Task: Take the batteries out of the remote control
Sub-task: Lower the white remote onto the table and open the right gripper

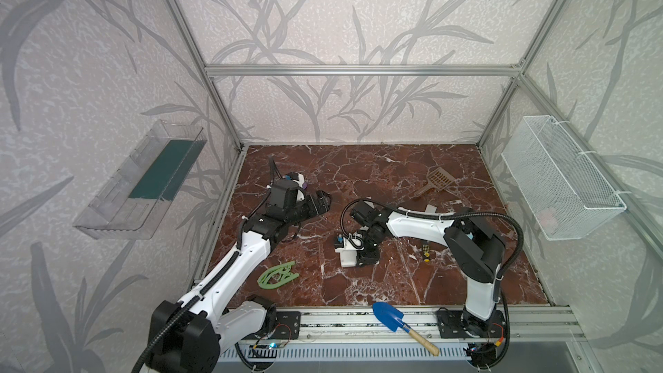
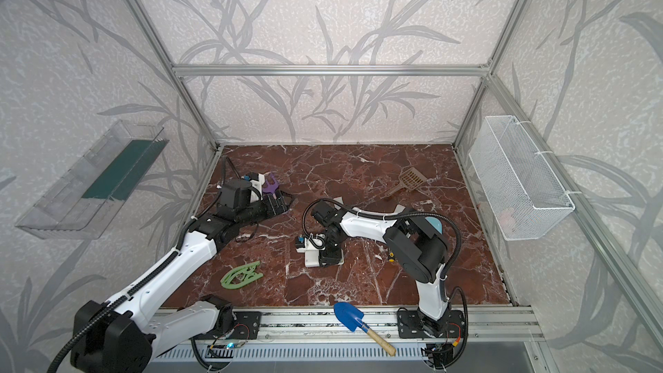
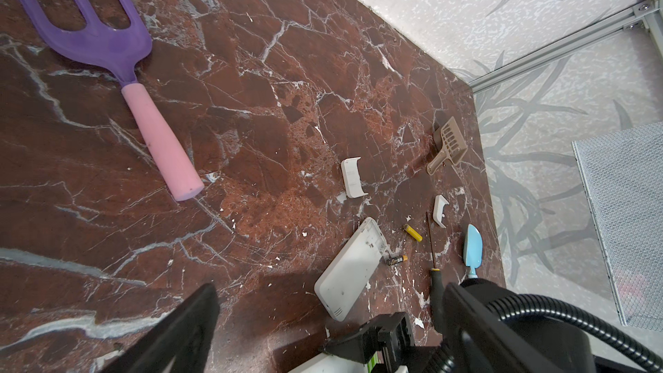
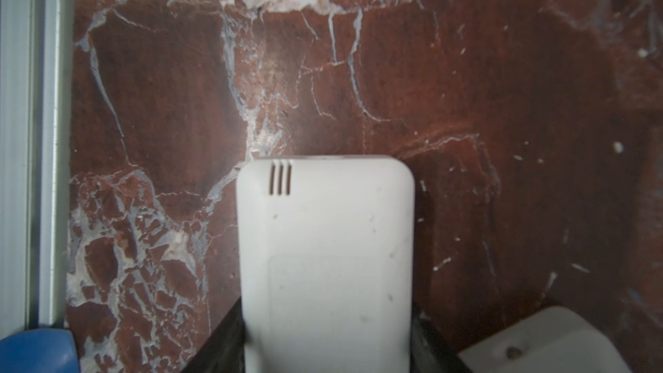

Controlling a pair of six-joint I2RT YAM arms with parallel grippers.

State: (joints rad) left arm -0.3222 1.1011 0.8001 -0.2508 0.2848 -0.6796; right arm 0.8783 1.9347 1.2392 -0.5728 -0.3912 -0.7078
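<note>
The table (image 3: 251, 102) top is smooth, glossy and marble-patterned. The remote (image 4: 323, 263) is matt white plastic. The basket (image 1: 559, 177) is white wire mesh. The spade (image 1: 401, 325) has a wooden handle.

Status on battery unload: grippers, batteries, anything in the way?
Left gripper open, empty. Right gripper shut on white remote. Two batteries loose on table beside opened remote. Screwdriver close by, not on them.
</note>
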